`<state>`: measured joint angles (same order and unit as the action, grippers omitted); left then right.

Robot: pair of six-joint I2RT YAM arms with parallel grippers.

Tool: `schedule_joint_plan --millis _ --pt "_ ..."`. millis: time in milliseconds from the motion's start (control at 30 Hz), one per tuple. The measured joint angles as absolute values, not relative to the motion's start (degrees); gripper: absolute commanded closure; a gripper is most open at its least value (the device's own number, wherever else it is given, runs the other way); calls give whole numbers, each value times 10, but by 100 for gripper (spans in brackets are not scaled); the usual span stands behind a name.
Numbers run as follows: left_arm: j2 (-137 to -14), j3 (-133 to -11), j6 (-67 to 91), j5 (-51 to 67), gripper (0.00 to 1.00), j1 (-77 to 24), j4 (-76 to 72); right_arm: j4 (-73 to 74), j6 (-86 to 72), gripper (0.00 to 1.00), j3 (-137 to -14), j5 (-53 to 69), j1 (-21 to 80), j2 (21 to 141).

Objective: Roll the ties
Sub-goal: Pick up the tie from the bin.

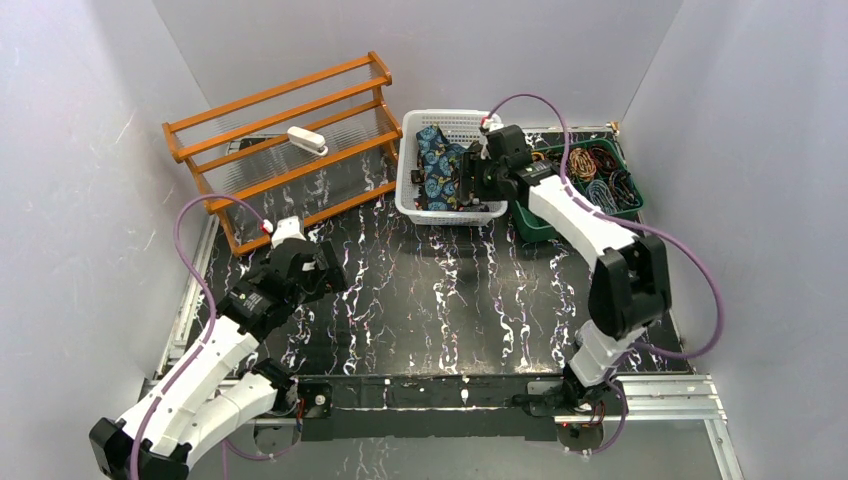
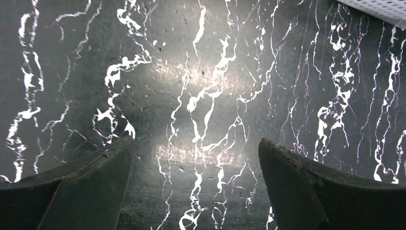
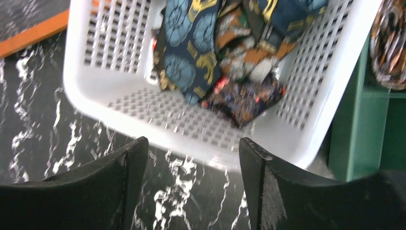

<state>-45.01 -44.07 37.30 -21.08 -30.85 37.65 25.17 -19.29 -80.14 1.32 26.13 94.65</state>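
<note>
Right gripper (image 3: 192, 146) is held open and empty at the near rim of the white basket (image 3: 91, 91), far centre. Ties (image 3: 191, 62) are heaped inside, none laid out. Left gripper (image 2: 196, 143) is spread wide, empty, over the marbled table (image 2: 268, 57). Rolling is judged not yet begun.

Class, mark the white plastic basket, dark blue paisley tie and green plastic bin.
white plastic basket (image 3: 316, 81), right wrist view, right wall
dark blue paisley tie (image 3: 186, 52), right wrist view, patterned middle
green plastic bin (image 3: 359, 143), right wrist view, near wall
</note>
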Motion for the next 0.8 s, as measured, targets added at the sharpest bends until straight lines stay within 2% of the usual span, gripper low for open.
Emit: schedule_joint_plan --millis 167,333,400,533,700,800 --pt "-436 -413 396 -181 2 -309 360 238 -180 34 -908 -33 261 1060" --pt "-434 -409 408 -166 2 -309 345 225 -146 31 -1044 -42 260 1192" --pt "-435 -408 410 -158 2 -309 339 228 -130 25 -1107 -48 260 1245" --pt "-438 -401 412 -145 2 -309 330 214 -89 22 -1196 -63 260 1327" --pt "-443 -400 411 -140 2 -309 329 191 -45 22 -1255 -62 260 1387" --pt "-447 -398 411 -140 2 -309 325 176 -24 26 -1289 -58 260 1420"
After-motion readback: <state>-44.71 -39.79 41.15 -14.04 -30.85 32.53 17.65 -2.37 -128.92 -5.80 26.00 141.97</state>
